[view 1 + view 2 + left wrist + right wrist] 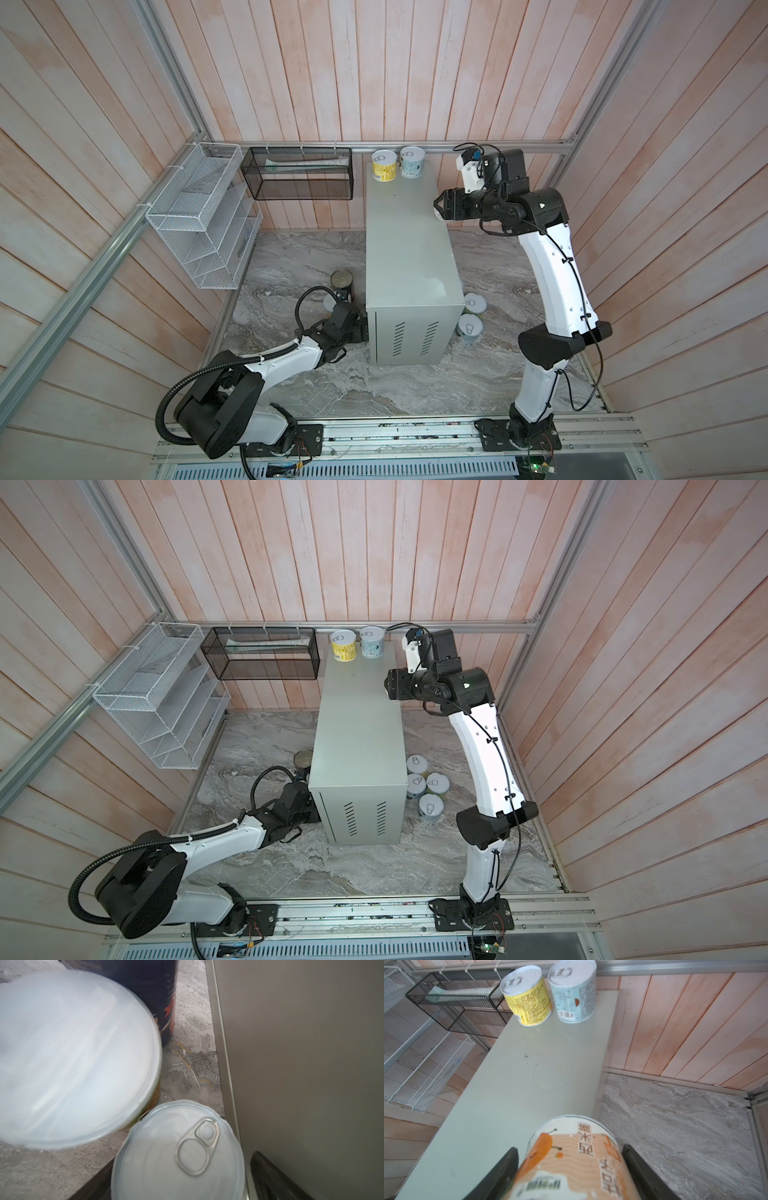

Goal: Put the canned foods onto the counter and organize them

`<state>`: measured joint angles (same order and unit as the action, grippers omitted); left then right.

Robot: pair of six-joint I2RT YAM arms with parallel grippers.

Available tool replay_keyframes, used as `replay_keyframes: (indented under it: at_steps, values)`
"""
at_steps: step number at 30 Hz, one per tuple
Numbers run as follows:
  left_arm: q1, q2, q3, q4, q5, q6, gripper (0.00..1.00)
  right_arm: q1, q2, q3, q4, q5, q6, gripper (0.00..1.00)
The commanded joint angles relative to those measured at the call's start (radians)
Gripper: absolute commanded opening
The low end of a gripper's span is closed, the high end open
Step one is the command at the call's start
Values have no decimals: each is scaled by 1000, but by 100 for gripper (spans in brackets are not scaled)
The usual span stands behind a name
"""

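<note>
Two tins on counter (407, 249): yellow tin (383, 166), pale-blue tin (412, 163), upright, far end.
Right tool (570, 1149): clamped on peach-labelled tin (571, 1172), over counter's edge.
Left tool (360, 329): jaws apart, straddling pull-tab tin (178, 1157) on marble surface (191, 1068) beside counter.

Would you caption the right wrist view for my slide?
Right gripper holds an orange-labelled can at the counter edge; yellow can and pale-blue can stand beyond.

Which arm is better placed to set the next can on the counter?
Right. The right fingers hold a peach-labelled can up at the edge of the counter; the left fingers are open, low among floor cans, holding nothing.
</note>
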<state>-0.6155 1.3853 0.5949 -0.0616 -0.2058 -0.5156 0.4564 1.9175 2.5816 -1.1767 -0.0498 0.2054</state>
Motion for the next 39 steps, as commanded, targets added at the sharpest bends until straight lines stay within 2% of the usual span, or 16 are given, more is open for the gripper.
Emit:
replay_keyframes:
  at_steps: [1, 7, 14, 19, 21, 24, 34, 39]
  values:
    - [-1, -19, -21, 29, 25, 8, 97, 24, 0, 36, 6, 16, -3, 0]
    - [-1, -6, -30, 45, 29, 4, 99, 84, 20, 40, -8, 42, -4, 0]
    - [-1, -5, -46, 61, 31, -13, 100, 108, 53, 44, -20, 51, -8, 0]
    - [-1, -15, -59, 62, 24, -17, 100, 117, 66, 51, -17, 52, -9, 32]
    - [-1, -16, -65, 66, 20, -17, 100, 120, 69, 52, -13, 54, -9, 49]
    - [-1, -13, -67, 71, 19, -18, 100, 122, 75, 52, -3, 41, -8, 65]
    - [1, -9, -69, 81, 19, -14, 100, 124, 86, 58, 31, 25, -4, 76]
    - [3, -10, -67, 83, 20, -15, 100, 123, 90, 59, 48, 7, -4, 78]
